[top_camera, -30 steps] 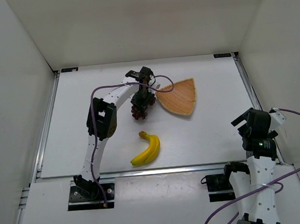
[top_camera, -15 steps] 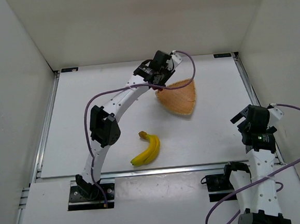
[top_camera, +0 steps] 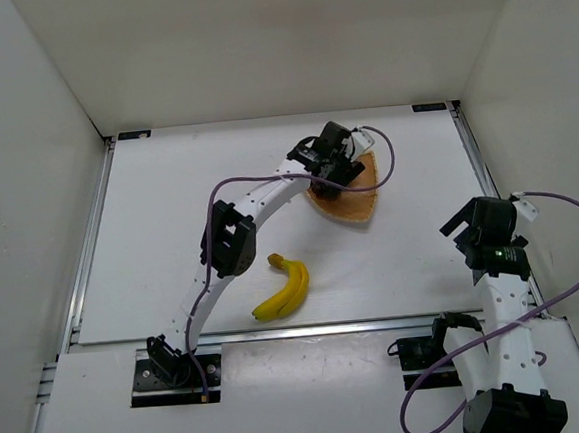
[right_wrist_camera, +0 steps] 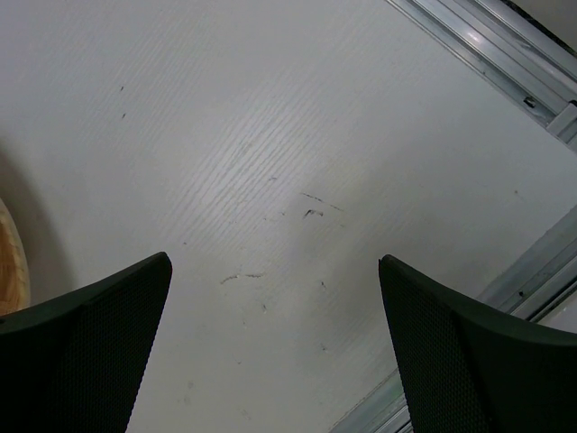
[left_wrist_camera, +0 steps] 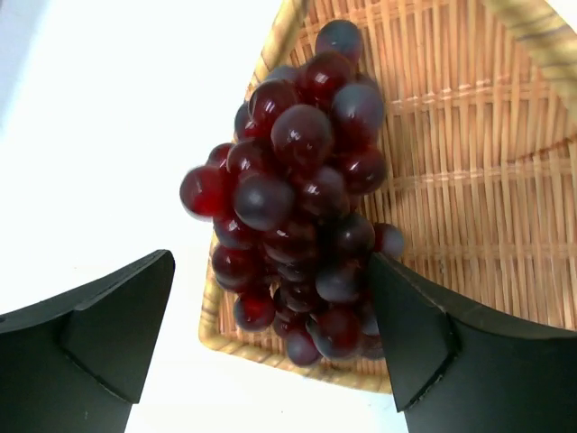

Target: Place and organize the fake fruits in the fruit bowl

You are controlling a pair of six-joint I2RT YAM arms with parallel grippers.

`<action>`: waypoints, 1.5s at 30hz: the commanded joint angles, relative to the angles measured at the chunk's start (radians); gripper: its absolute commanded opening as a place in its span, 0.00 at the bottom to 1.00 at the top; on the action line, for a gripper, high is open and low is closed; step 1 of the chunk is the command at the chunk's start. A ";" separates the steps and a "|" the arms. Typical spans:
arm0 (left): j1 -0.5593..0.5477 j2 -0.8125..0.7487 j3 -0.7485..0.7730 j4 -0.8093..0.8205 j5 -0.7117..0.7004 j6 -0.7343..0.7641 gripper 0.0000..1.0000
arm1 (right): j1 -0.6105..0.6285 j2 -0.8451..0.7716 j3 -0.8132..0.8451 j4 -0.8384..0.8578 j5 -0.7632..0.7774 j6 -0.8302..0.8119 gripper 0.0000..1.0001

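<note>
The top camera looks down from high above the basket [top_camera: 357,207] and sees the whole table [top_camera: 171,236]. The left wrist camera looks down from very near the basket's corner. The right wrist camera looks down at table beside the basket, whose rim just shows. All three share the basket.

Robotics lab cell, left arm [top_camera: 267,190], right arm [top_camera: 504,305] on white table [top_camera: 159,217], white enclosure walls [top_camera: 256,49], aluminium rails [top_camera: 91,242]
</note>
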 commanded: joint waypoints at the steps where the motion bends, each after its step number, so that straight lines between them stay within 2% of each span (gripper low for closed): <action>1: -0.010 -0.136 -0.011 0.048 0.002 0.028 1.00 | 0.003 0.004 0.034 0.077 -0.083 -0.070 1.00; 3: -0.010 -0.159 -0.021 0.048 -0.026 0.029 1.00 | 0.015 0.004 0.034 0.103 -0.193 -0.151 1.00; 6: -0.010 -0.237 -0.050 0.048 -0.075 0.019 1.00 | 0.052 0.030 0.079 0.100 -0.276 -0.230 1.00; 9: 0.001 -0.369 -0.142 0.048 -0.102 -0.005 1.00 | 0.137 0.061 0.117 0.045 -0.292 -0.203 1.00; 11: 0.027 -0.483 -0.241 0.048 -0.132 -0.017 1.00 | 0.257 0.061 0.108 0.045 -0.276 -0.140 1.00; 12: 0.041 -0.521 -0.278 0.048 -0.142 -0.030 1.00 | 0.310 0.061 0.081 0.057 -0.266 -0.053 1.00; 13: 0.056 -0.590 -0.316 0.048 -0.158 -0.030 1.00 | 0.440 0.072 0.062 0.080 -0.266 0.000 1.00; 15: 0.105 -0.652 -0.436 0.048 -0.219 -0.030 1.00 | 0.596 0.108 0.035 0.163 -0.218 0.162 1.00; 16: 0.124 -0.681 -0.477 0.038 -0.237 -0.030 1.00 | 0.744 0.182 0.034 0.186 -0.188 0.207 1.00; 18: 0.187 -0.771 -0.589 0.038 -0.250 -0.066 1.00 | 0.867 0.286 0.077 0.218 -0.125 0.288 1.00; 19: 0.209 -0.800 -0.625 0.027 -0.250 -0.080 1.00 | 0.954 0.394 0.156 0.227 -0.124 0.289 1.00; 20: 0.231 -0.852 -0.655 0.027 -0.250 -0.094 1.00 | 0.989 0.446 0.198 0.258 -0.134 0.289 1.00; 21: 0.271 -0.877 -0.712 0.018 -0.238 -0.106 1.00 | 1.041 0.493 0.238 0.284 -0.205 0.270 1.00; 23: 0.306 -0.931 -0.763 0.018 -0.224 -0.106 1.00 | 1.079 0.639 0.385 0.286 -0.285 0.172 1.00; 24: 0.337 -0.945 -0.801 0.018 -0.212 -0.117 1.00 | 1.116 0.741 0.446 0.239 -0.276 0.154 1.00; 27: 0.390 -0.985 -0.856 0.009 -0.176 -0.140 1.00 | 1.147 0.872 0.576 0.113 -0.227 0.121 1.00; 33: 0.446 -1.023 -0.915 0.009 -0.097 -0.179 1.00 | 1.167 1.000 0.617 -0.012 -0.236 0.056 1.00; 39: 0.455 -1.032 -0.947 -0.001 -0.087 -0.188 1.00 | 1.178 1.107 0.682 -0.043 -0.296 0.034 1.00; 42: 0.464 -1.032 -0.956 -0.010 -0.087 -0.188 1.00 | 1.178 1.147 0.702 -0.043 -0.355 0.023 0.89; 43: 0.464 -1.041 -0.956 -0.010 -0.087 -0.188 1.00 | 1.178 1.147 0.712 -0.053 -0.355 0.023 0.79; 45: 0.475 -1.041 -0.966 -0.010 -0.087 -0.188 1.00 | 1.178 1.147 0.712 -0.062 -0.333 0.034 0.65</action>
